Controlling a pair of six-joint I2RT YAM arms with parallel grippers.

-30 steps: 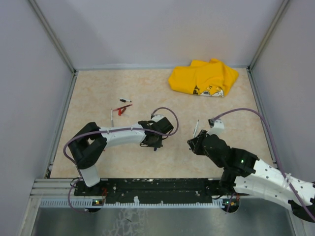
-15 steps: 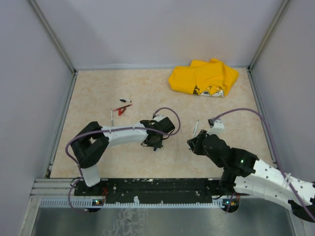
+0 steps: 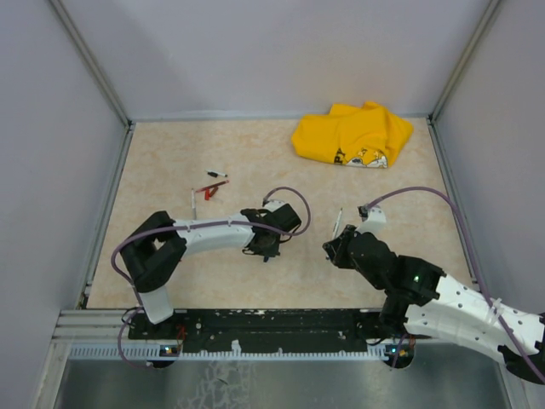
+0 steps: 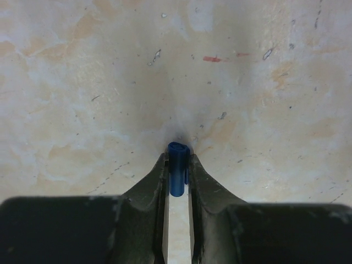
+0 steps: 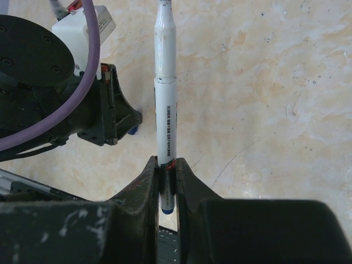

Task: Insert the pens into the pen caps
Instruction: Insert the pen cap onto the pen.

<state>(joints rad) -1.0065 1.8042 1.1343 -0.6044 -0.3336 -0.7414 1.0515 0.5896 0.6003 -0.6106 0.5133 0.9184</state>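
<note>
**Sam:** Can you read anything on the pen (image 5: 165, 99)?

**Mia:** It has dark print and a bit of red along its side. The print is too small to read.

**Sam:** What does it look like?

**Mia:** It is long, thin and white, with a blue end. The blue end sits between the right jaws. They are squeezed tight on it.

**Sam:** Which way does it point?

**Mia:** Its long side runs straight out from the jaws. From above, the thin end points at the far wall and leans a little to the right.

**Sam:** And the pen cap (image 4: 178, 165)?

**Mia:** It is a tiny blue tube. The left jaws are almost closed and pinch its sides. Its round end points away from them, at the surface (image 3: 170, 153).

**Sam:** Where are the two things?

**Mia:** They are near the front middle. The cap is left of the pen, and they do not touch.

**Sam:** Are there more pens?

**Mia:** A few other pens (image 3: 211, 186) lie further back on the left. They have red and black bits.

**Sam:** Anything else?

**Mia:** A yellow cloth (image 3: 353, 132) lies crumpled at the far right. It has a picture and dark letters I cannot read.
</note>
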